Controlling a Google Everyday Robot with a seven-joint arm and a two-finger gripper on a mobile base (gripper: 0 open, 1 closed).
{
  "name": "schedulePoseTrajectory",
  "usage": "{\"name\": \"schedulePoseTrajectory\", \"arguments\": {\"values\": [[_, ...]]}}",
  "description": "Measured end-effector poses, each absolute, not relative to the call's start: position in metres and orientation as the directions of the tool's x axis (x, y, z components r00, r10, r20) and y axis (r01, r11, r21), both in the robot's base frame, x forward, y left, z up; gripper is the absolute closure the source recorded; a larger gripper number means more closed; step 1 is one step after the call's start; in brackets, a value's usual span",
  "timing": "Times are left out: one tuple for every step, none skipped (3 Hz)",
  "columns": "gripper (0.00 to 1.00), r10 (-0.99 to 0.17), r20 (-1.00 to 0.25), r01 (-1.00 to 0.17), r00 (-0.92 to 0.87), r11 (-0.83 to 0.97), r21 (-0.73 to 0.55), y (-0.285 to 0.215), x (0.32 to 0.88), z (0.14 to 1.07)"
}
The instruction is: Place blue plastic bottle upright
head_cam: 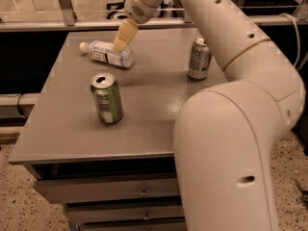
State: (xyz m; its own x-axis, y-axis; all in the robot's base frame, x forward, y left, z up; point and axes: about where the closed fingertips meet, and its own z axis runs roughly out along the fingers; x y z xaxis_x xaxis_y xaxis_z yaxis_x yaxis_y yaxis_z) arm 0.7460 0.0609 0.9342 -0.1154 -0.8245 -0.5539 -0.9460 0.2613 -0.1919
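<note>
Grey matte tabletop (144, 105): at 11 o'clock, tan gripper (120, 41), spread untellable, hides part of the toppled clear bluish plastic bottle (102, 53).

End effector (121, 42) above sideways bottle (102, 53)
</note>
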Motion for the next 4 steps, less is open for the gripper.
{"name": "schedulePoseTrajectory", "arguments": {"values": [[0.0, -0.816, -0.564, -0.946, -0.127, 0.271, -0.18, 0.104, 0.756, 0.933], [0.0, -0.841, -0.522, -0.947, -0.146, 0.271, -0.173, 0.143, 0.764, 0.915], [0.0, -0.859, -0.478, -0.947, -0.181, 0.284, -0.152, 0.165, 0.772, 0.893], [0.0, -0.869, -0.44, -0.942, -0.226, 0.311, -0.131, 0.168, 0.781, 0.872]]}}
